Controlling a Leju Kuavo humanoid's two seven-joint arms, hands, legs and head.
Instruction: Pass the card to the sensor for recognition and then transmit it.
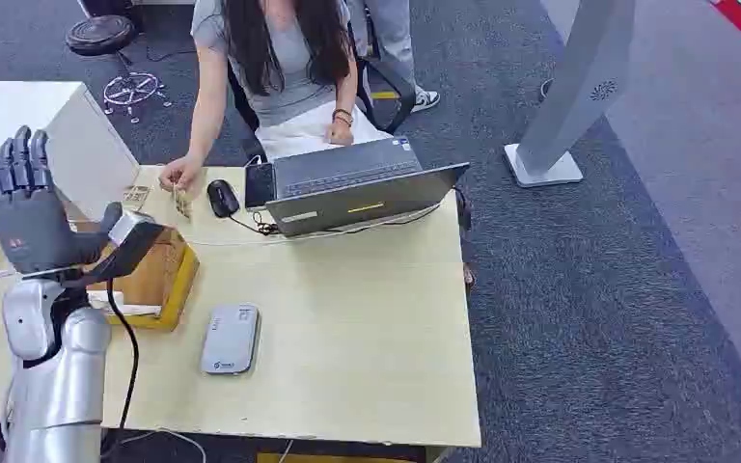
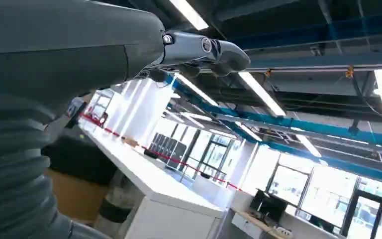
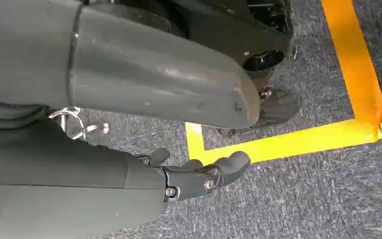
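Grey rounded sensor (image 1: 230, 338) on table (image 1: 367, 318), left hand (image 1: 29, 207), right hand (image 3: 144, 94), fingers (image 1: 21, 159) apart, empty

Your robot's left arm (image 1: 58, 376) is a brushed silver metal tube with a rounded pale joint housing, and a black cable (image 1: 127, 357) loops along it at 3 o'clock. The left hand (image 1: 34, 217) is matte slate-grey plastic with darker fingers (image 2: 209, 52) bearing small silver screws. The right hand (image 3: 129, 129) has the same grey shell, thick smooth thumb and screw-pinned dark fingers.
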